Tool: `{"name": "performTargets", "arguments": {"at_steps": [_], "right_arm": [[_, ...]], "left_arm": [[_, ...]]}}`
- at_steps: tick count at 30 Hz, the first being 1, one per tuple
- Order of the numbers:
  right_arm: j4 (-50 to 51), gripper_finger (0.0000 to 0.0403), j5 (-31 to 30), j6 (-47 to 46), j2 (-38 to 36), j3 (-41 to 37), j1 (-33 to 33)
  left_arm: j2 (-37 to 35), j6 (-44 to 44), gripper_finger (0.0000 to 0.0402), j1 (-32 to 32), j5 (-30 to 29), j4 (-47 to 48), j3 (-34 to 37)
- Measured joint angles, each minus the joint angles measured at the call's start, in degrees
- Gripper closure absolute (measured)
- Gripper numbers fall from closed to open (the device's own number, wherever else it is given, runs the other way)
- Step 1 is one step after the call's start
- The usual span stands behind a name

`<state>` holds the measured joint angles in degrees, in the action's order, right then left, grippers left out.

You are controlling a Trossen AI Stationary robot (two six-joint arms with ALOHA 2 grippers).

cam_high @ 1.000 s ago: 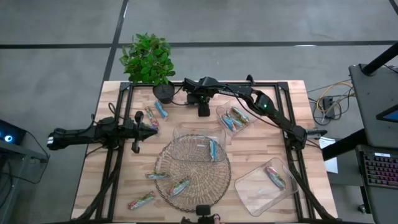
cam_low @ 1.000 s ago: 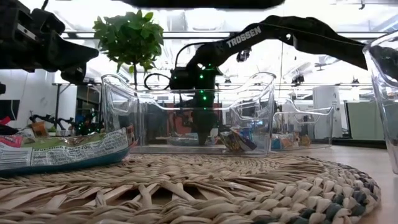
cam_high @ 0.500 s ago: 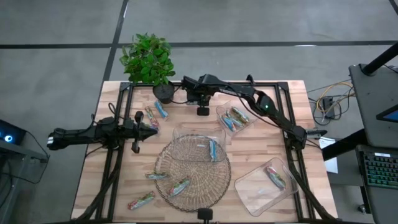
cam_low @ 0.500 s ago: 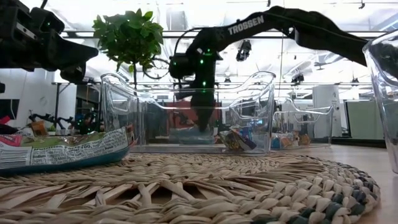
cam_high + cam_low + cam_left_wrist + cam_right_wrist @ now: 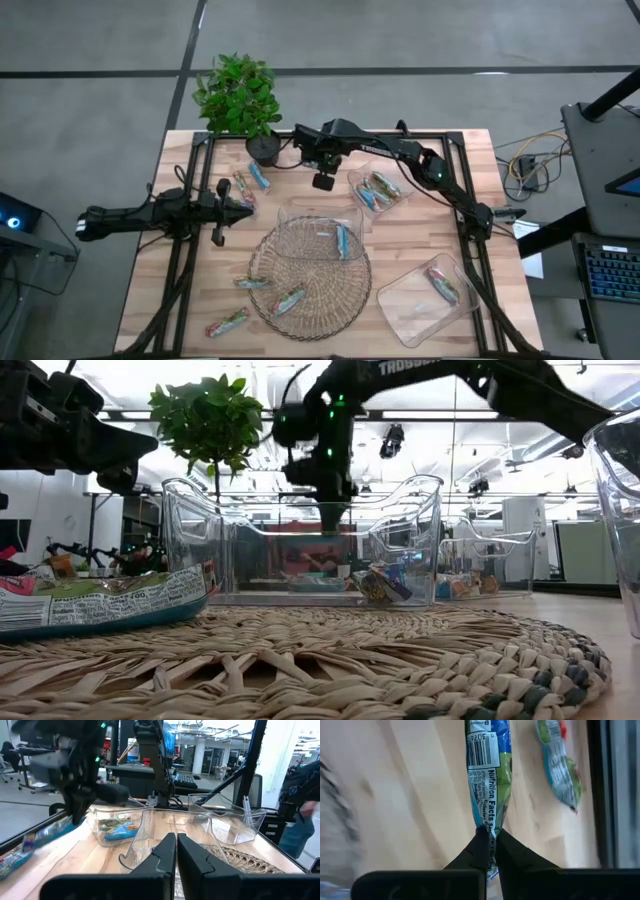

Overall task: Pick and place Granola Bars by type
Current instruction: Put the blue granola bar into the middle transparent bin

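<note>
One blue-and-green shiny wrapped granola bar (image 5: 489,775), pinched by its crimped tail in the right gripper (image 5: 488,837), fingers closed tight on the seal. Hanging with its long axis straight out from the fingertips, clear of the wood. Held over the far edge of the table, between a pair of loose bars (image 5: 250,182) near the potted green plant (image 5: 236,95) and the clear rectangular plastic tray (image 5: 354,180) already holding blue-and-green bars.

Likely bound for the middle clear tray on the woven mat: just beyond the right gripper, toward the near edge of the table. Short carry, then; worth lining the bar's length up with the tray's long side before release. Nearer to the right arm than to the left.

Parked at the left side of the table, the left gripper (image 5: 240,207), fingers together and empty.

Hard to make out: the held bar in the overhead view, lost under the dark wrist. Hidden too, in the table-level view, behind clear tray walls. Second bar (image 5: 560,765) on the wood beyond, blurred, type uncertain.
</note>
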<state>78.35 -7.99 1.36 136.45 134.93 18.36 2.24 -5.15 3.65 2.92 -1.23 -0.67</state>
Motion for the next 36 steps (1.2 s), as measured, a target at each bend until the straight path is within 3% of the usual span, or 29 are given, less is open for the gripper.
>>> {"name": "performTargets", "arguments": {"at_steps": [11, 26, 36], "right_arm": [[3.70, 0.0394, 2.62, -27.55, -7.13, 0.04, -5.33], [5.35, 0.0395, 2.08, -48.39, -16.12, 0.04, -15.11], [4.89, 0.0395, 0.11, -62.21, -16.81, -0.50, -22.18]], "left_arm": [[0.00, 0.01, 0.0402, -0.01, 0.01, -0.01, 0.00], [0.01, 0.02, 0.0402, 0.01, 0.00, 0.00, 0.01], [0.02, 0.02, 0.0402, -0.02, 0.02, -0.01, 0.00]]}}
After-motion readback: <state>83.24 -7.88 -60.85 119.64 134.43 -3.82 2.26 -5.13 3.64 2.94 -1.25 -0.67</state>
